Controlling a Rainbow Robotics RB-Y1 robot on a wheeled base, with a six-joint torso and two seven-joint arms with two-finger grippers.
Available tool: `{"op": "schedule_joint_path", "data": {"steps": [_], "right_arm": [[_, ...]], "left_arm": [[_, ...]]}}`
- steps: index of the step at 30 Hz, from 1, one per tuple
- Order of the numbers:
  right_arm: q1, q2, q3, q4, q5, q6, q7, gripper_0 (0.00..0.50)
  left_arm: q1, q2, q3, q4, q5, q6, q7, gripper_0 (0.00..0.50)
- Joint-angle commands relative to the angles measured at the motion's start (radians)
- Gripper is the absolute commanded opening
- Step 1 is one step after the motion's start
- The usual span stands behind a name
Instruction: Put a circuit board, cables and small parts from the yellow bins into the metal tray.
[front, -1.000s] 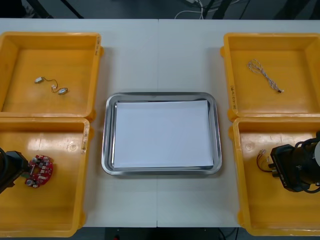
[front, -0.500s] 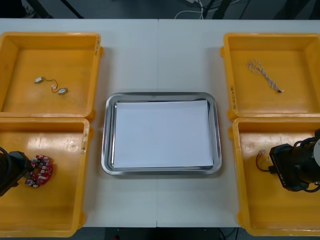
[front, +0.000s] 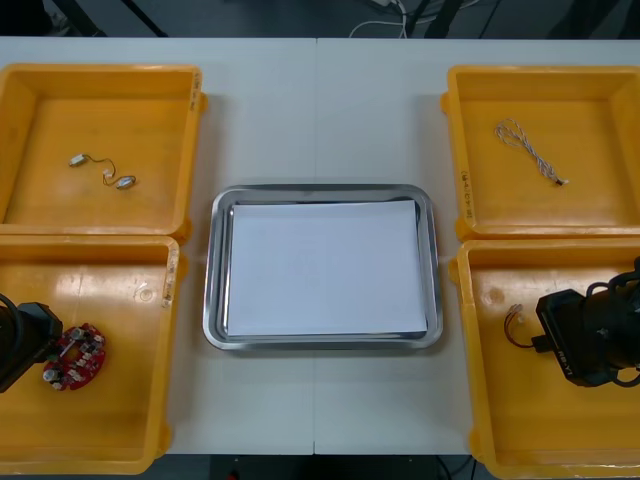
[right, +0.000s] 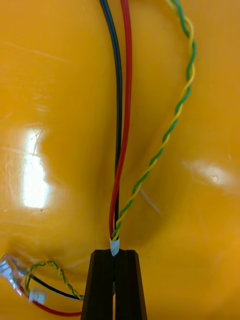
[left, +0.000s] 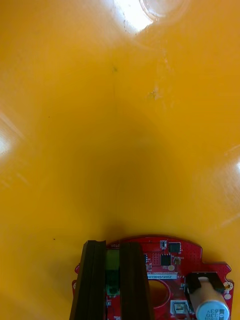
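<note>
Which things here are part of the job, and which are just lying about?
Part of the job: circuit board, gripped by the left gripper in the near-left bin; red, black and yellow-green cable, gripped by the right gripper in the near-right bin; twisted cable; small metal parts; yellow bins; metal tray.
Lying about: white cable on the floor beyond the table.

Left tool (left: 112, 246) gripping, right tool (right: 115, 254) gripping
</note>
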Motion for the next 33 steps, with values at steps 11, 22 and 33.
{"op": "schedule_joint_path", "data": {"steps": [11,22,33], "right_arm": [[-0.105,-0.110,-0.140,-0.107,-0.115,0.218,0.050,0.000],[-0.154,-0.222,-0.180,-0.143,-0.230,0.238,0.102,0.000],[-0.175,-0.314,-0.179,-0.146,-0.293,0.238,0.151,0.000]], "left_arm": [[0.020,-0.015,0.008,-0.010,0.004,-0.001,-0.059,0.000],[-0.049,0.030,0.085,-0.026,0.044,0.140,-0.076,0.000],[-0.121,0.115,0.125,-0.112,0.087,0.300,-0.078,0.000]]}}
